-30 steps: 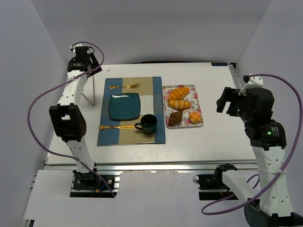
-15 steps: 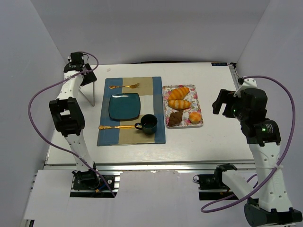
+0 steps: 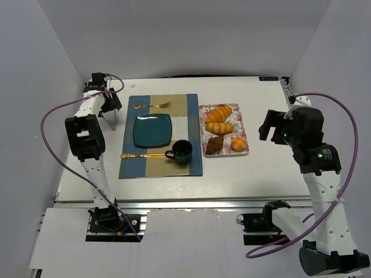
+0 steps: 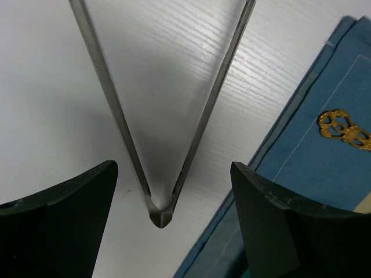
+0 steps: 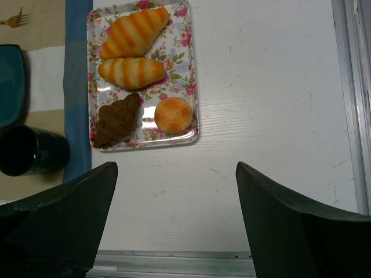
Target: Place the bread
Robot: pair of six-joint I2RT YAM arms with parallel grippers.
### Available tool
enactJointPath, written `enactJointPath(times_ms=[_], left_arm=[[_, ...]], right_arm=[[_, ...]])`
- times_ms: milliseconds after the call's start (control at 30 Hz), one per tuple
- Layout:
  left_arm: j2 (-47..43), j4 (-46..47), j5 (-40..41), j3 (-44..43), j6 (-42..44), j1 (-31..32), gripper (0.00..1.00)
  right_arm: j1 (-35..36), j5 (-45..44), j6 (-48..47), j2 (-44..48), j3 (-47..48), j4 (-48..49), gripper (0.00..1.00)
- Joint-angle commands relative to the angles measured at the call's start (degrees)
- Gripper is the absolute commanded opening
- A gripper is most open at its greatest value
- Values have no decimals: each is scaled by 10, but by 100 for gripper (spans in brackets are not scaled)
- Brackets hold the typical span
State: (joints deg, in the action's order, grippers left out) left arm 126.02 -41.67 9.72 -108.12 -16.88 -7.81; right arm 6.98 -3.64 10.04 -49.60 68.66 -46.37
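The bread [image 3: 214, 145] is a small dark brown ridged croissant at the near left of the floral tray [image 3: 239, 116]; it also shows in the right wrist view [image 5: 117, 120]. My right gripper [image 3: 271, 124] is open and empty, hovering over bare table right of the tray; its view [image 5: 177, 168] looks down at the tray [image 5: 194, 87]. My left gripper [image 3: 108, 102] is open at the far left of the table. In its wrist view the left gripper [image 4: 173, 169] straddles the hinge end of metal tongs [image 4: 159, 213] lying on the table, without touching them.
Two golden-orange croissants [image 3: 219, 120] and a round orange bun [image 3: 239, 143] share the tray. A blue and tan placemat [image 3: 194, 116] holds a teal square plate [image 3: 152, 130], a dark mug [image 3: 182, 151], a gold fork [image 3: 153, 105] and another gold utensil [image 3: 142, 155].
My left gripper has dropped lower and moved over the tongs at the far left. My right gripper has shifted slightly left towards the tray.
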Motion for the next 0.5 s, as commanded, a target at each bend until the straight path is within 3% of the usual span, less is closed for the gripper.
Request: enactJointPath(times_ms=[0, 467], left_arm=[[-12, 10, -4, 8, 12, -1, 90], [37, 27, 6, 1, 31, -6, 88]], right_arm=[[0, -1, -3, -1, -6, 16, 89], [0, -3, 10, 0, -22, 15, 89]])
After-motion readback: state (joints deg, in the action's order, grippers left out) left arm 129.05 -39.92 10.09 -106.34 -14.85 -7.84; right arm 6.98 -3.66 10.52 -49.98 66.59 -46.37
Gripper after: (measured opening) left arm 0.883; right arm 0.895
